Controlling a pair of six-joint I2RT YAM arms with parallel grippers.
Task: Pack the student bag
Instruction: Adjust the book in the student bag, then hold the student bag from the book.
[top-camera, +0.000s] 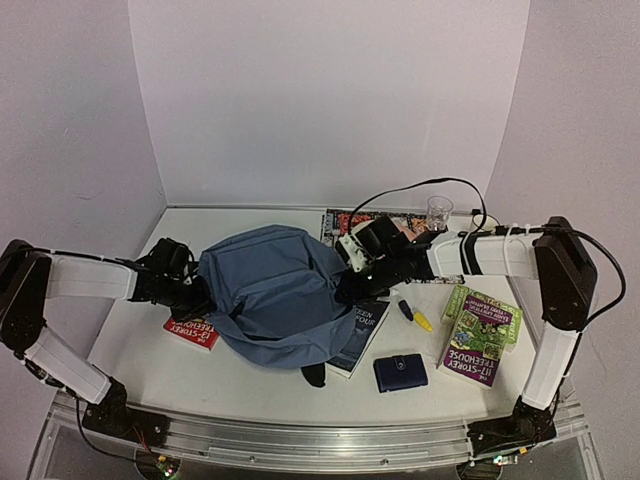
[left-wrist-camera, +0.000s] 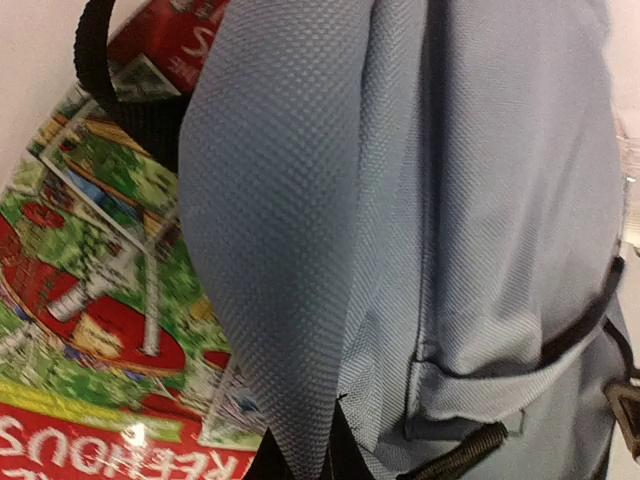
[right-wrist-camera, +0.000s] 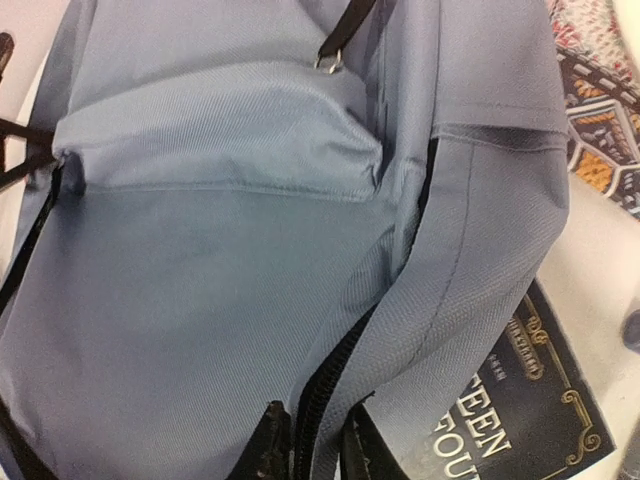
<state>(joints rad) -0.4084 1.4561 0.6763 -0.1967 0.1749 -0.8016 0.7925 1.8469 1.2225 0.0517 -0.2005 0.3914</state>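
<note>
The slate-blue student bag lies in the middle of the table, with a black strap end poking out at its near edge. My left gripper is shut on a fold of the bag's left edge; in the left wrist view the fabric runs down between the dark fingers. My right gripper is shut on the bag's right edge; in the right wrist view the black zip edge is pinched between the two fingers. The bag fills that view.
A red and green book lies under the bag's left edge, and it also shows in the left wrist view. A dark book lies under its right edge. A navy wallet, a yellow pen, a green-purple book, a glass and a patterned placemat are nearby.
</note>
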